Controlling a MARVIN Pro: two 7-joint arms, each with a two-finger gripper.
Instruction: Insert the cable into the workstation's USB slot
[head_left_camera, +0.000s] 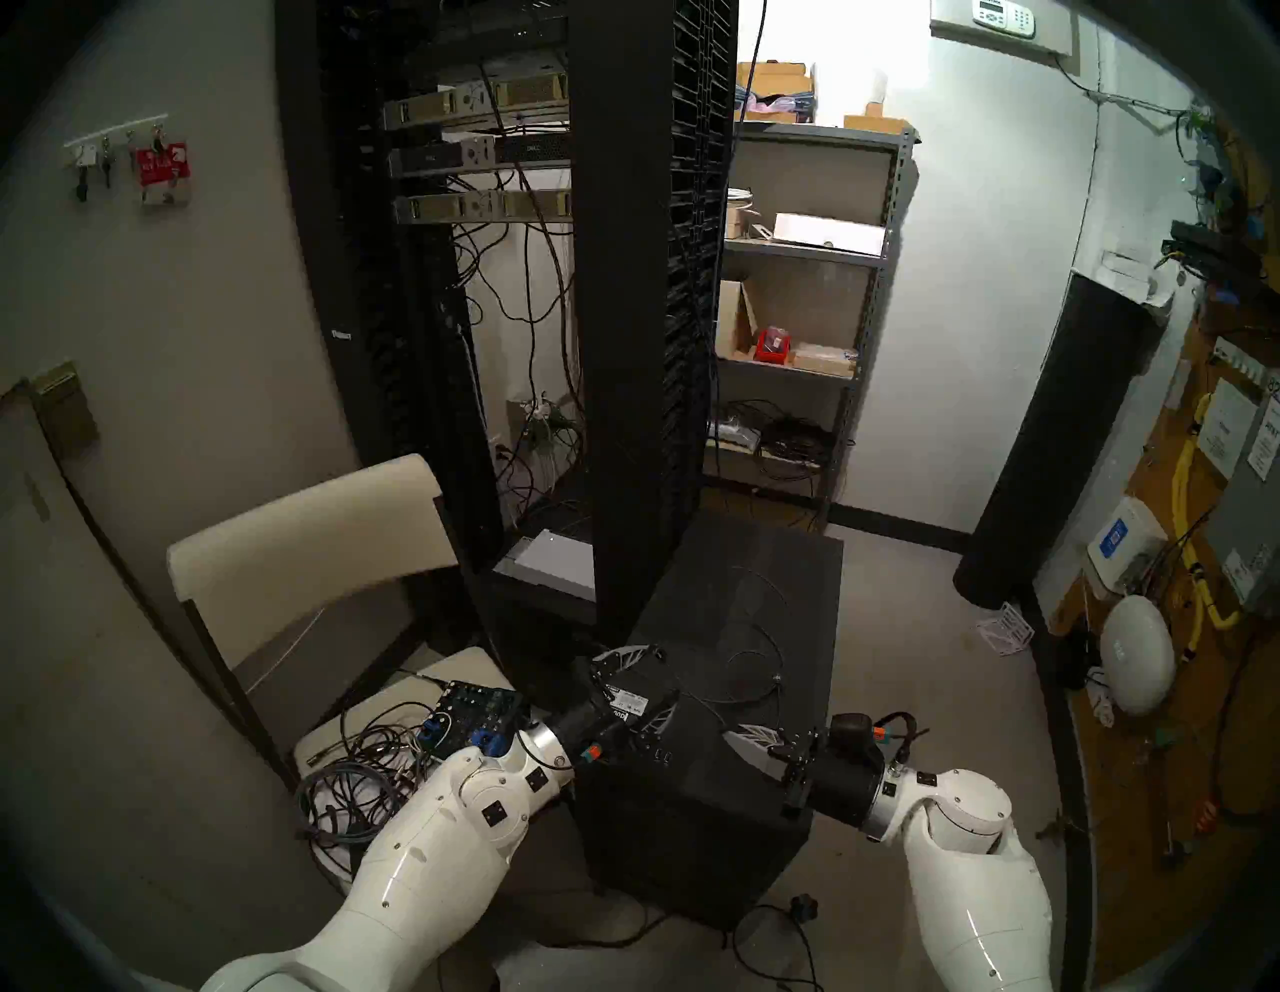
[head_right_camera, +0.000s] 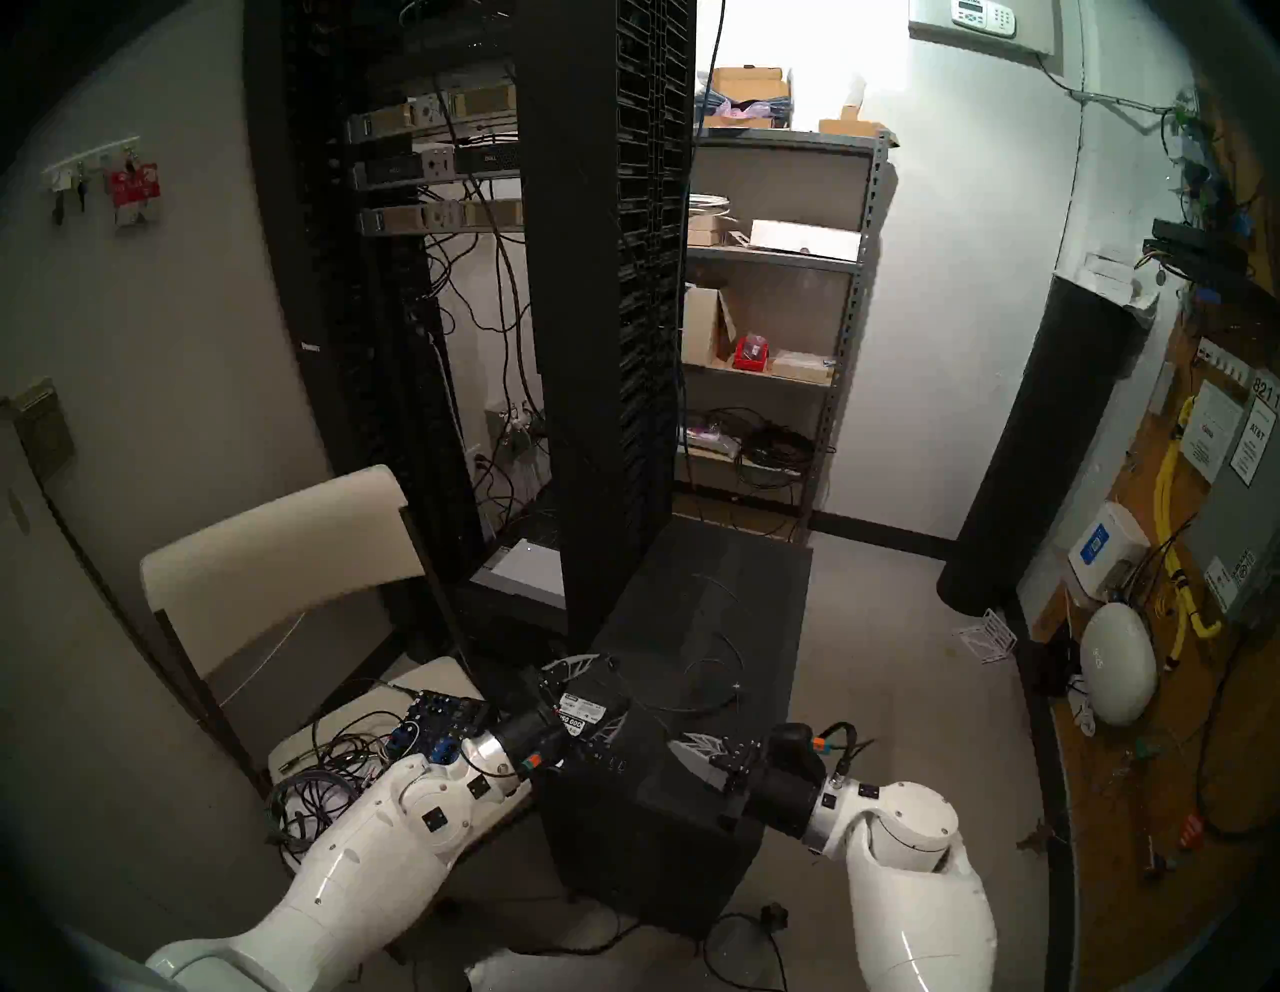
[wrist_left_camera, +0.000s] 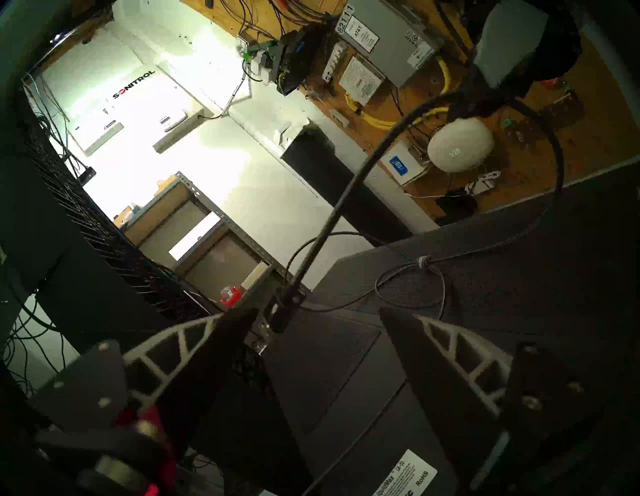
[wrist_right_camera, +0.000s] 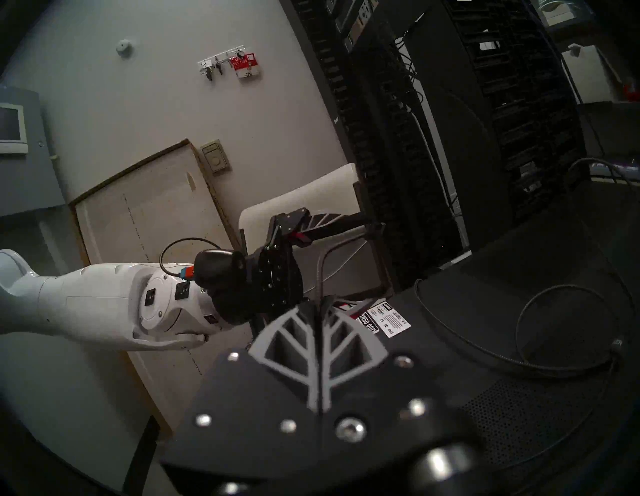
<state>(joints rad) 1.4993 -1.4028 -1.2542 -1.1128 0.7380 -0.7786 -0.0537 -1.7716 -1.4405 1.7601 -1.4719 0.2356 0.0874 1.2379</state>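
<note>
Resting atop workstation (head_left_camera: 699, 796) — cable (head_left_camera: 755, 682) loops

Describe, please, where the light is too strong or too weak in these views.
Left wrist view: the white wall is overexposed, while the workstation stays very dark. Head views: the workstation top is dim, so the cable hardly shows. Right wrist view: the foreground gripper base is blurred.

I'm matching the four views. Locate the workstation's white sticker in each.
Head stereo left: white sticker, low centre.
Head stereo right: low centre, slightly left.
Left wrist: bottom edge, right of centre.
Right wrist: just right of centre.
Shared landmark: the tall black server rack.
</note>
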